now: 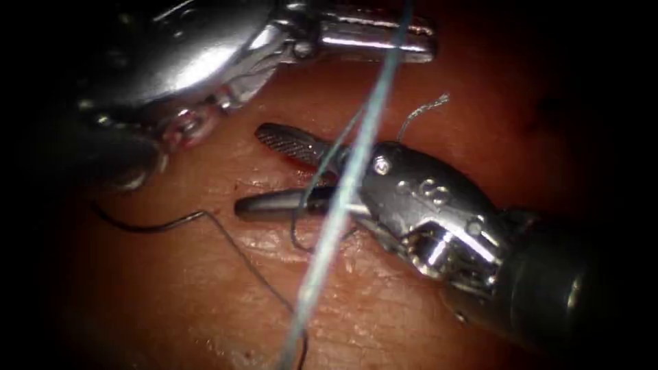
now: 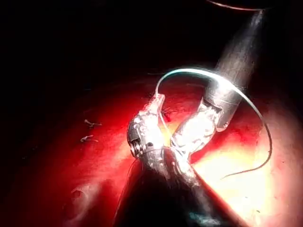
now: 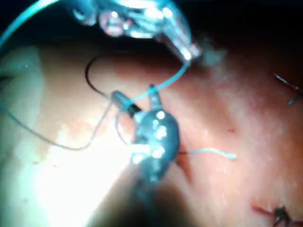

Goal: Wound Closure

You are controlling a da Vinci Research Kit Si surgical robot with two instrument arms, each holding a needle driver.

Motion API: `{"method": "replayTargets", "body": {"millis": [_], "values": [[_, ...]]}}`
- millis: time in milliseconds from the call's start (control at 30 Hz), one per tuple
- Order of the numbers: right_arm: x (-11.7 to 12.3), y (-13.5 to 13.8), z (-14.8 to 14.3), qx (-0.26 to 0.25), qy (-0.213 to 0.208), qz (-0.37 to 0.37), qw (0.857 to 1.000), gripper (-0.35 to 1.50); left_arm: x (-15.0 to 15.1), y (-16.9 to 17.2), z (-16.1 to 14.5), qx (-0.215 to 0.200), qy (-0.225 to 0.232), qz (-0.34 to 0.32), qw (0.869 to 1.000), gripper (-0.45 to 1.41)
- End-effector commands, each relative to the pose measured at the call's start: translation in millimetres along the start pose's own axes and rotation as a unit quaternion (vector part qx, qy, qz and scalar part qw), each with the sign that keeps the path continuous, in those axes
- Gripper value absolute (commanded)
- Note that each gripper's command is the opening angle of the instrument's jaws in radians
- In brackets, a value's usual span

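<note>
Endoscope view: right tool [image 1: 274,171] fingers spread (straddling thread [image 1: 356,157]); left tool [image 1: 404,38] grips thread.

- You are at a surgical training bench, not in a theatre: the tissue [image 1: 384,322] is a slab of pale, ridged skin under a tight pool of light with darkness all round it.
- Two slim steel wristed tools, the left gripper [image 1: 411,40] and the right gripper [image 1: 264,171], work over it.
- Blue-green thread [image 1: 343,199] and short cut ends of thread [image 2: 89,131] mark suturing practice.
</note>
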Motion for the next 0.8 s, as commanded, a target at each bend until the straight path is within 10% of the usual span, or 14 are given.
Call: {"method": "replayTargets", "body": {"millis": [33,800], "values": [[0.0,0.4,1.6,-0.001,0.003,0.000,1.000,0.51,-0.5,-1.0,0.5,0.001,0.004,0.000,1.000,-0.45],[1.6,0.0,-1.2,0.048,0.114,0.046,0.991,0.44,-12.1,-6.0,-2.5,0.008,0.005,-0.018,1.000,-0.45]]}}
